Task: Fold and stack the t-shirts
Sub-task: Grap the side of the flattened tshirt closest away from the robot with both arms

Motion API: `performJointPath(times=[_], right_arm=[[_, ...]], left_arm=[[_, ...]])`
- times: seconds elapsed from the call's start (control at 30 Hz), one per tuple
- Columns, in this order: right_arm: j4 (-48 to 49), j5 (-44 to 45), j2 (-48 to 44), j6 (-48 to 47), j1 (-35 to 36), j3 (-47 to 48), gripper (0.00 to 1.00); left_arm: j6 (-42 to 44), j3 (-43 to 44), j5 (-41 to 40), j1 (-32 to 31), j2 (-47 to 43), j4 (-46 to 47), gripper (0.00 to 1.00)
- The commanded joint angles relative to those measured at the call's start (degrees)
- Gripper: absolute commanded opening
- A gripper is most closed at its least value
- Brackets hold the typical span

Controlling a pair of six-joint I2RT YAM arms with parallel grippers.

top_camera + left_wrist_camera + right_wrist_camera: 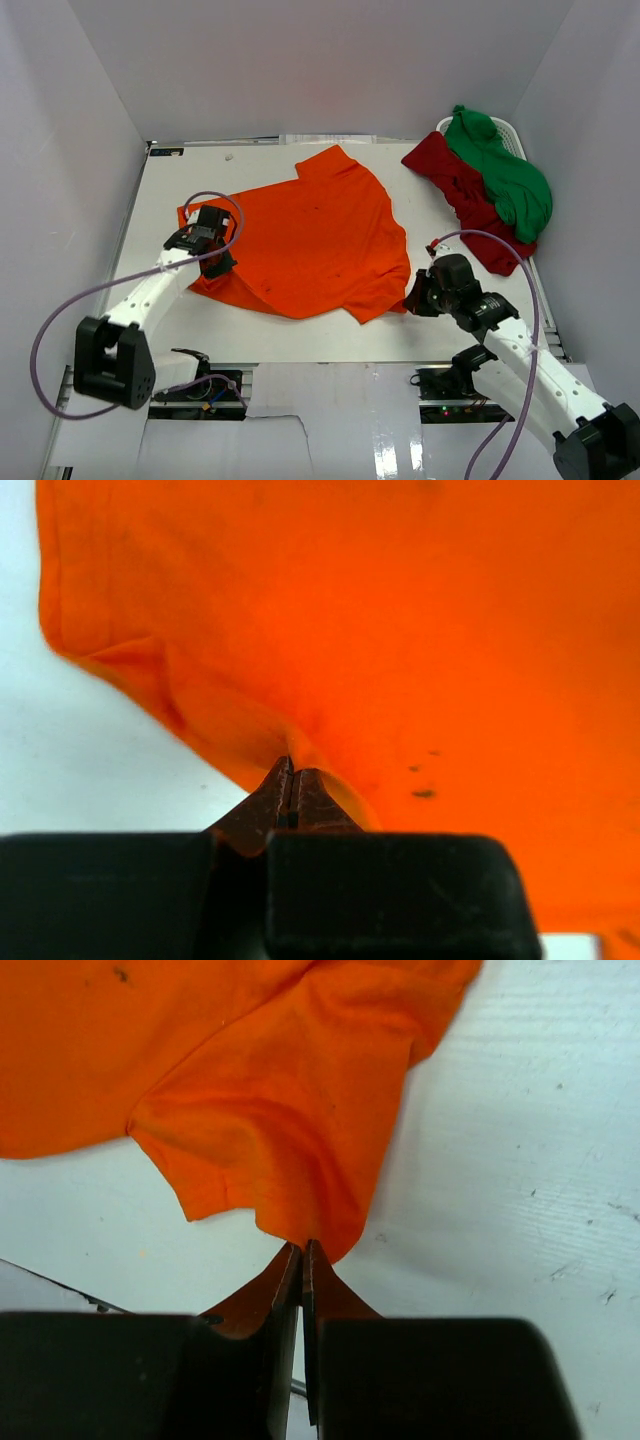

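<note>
The orange t-shirt (310, 235) lies spread and rumpled across the middle of the white table (200, 170). My left gripper (218, 262) is at its left edge, shut on a pinch of the orange cloth (330, 630), which rises from the fingertips (300, 780). My right gripper (412, 297) is at the shirt's near right corner. It is shut on the tip of a hanging fold (290, 1130) just above the table. The dark red t-shirt (470, 200) lies crumpled at the far right, with the green t-shirt (505, 175) bunched on top of it.
A white basket (512, 132) stands at the back right corner, partly under the green and red shirts. White walls enclose the table on the left, back and right. Purple cables loop from both arms near the front edge.
</note>
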Motion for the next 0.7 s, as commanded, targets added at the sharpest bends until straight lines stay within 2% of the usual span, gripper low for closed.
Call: performJointPath(times=[0.0,0.07,0.27,0.47,0.67], right_arm=[[-3.83,5.46,2.13,4.38,3.18,3.44,0.08],[-3.05,5.37,2.66,4.55,3.62,3.96,0.08],[-2.69,10.02,6.61,2.1,4.06,9.31,0.08],[0.64,10.74,17.05,-1.86,4.06,14.86,0.08],[4.16,9.51,24.53,-5.37,3.97,19.34,0.08]], left_arm=[[-2.88,4.06,-5.12,-0.2,6.52,-8.54,0.0],[-2.89,3.72,-3.98,-0.46,7.16,-8.46,0.0],[-7.01,4.24,-4.16,-0.64,1.02,-12.84,0.0],[-13.17,1.35,1.82,-0.64,-8.74,-17.59,0.0],[-16.25,3.18,-0.63,-0.64,-10.24,-25.94,0.0]])
